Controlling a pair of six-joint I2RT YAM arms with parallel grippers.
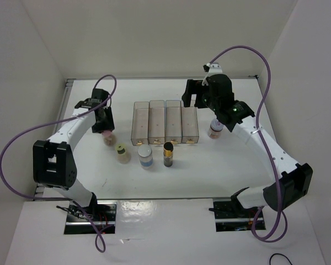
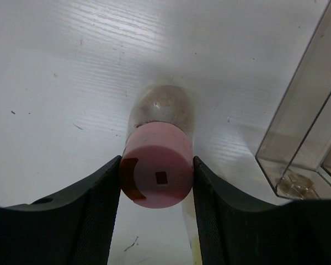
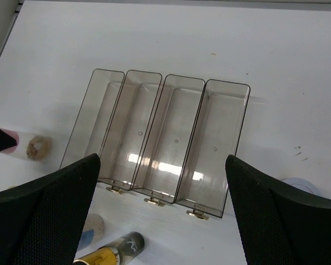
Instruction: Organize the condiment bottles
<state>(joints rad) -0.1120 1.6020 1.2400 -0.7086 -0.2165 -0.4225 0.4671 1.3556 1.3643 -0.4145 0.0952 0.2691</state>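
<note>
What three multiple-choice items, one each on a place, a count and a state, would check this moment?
1. Where is the pink bottle?
A. left of the bins
B. inside a bin
C. right of the bins

2. How many bins are there?
A. three
B. five
C. four

3. How is the right gripper?
A. shut on a bottle
B. open and empty
C. shut and empty

Answers:
1 A: the top view shows it left of the row, clamped in the left gripper.
2 C: four bins stand side by side.
3 B: its fingers are wide apart, and nothing is held between them.
</note>
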